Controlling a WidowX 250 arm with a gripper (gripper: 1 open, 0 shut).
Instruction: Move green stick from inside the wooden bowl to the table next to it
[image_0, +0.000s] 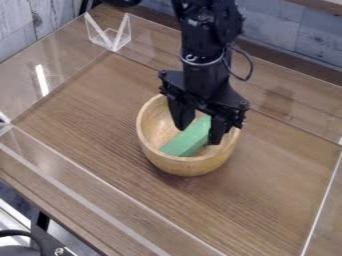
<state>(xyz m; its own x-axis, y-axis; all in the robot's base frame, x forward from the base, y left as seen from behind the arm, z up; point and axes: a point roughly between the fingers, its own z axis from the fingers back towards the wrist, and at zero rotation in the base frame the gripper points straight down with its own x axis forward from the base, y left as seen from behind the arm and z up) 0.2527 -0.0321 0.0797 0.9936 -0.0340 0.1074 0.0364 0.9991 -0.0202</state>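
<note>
Overhead-oblique view: the black two-fingered gripper (203, 118) points straight down into the round, thick-walled, light-tan wooden bowl (155, 146), its fingers straddling the upper end of the short, chunky, bright green stick (187, 141), which lies inside the bowl, leaning against the wall on the right. The stick's long axis runs from lower left to upper right in the picture, so it sits directly beneath the fingertips. The jaws stand open around the stick, not clamped on it; the dark brown wood-grain table (94, 110) beside the bowl offers bare surface.
</note>
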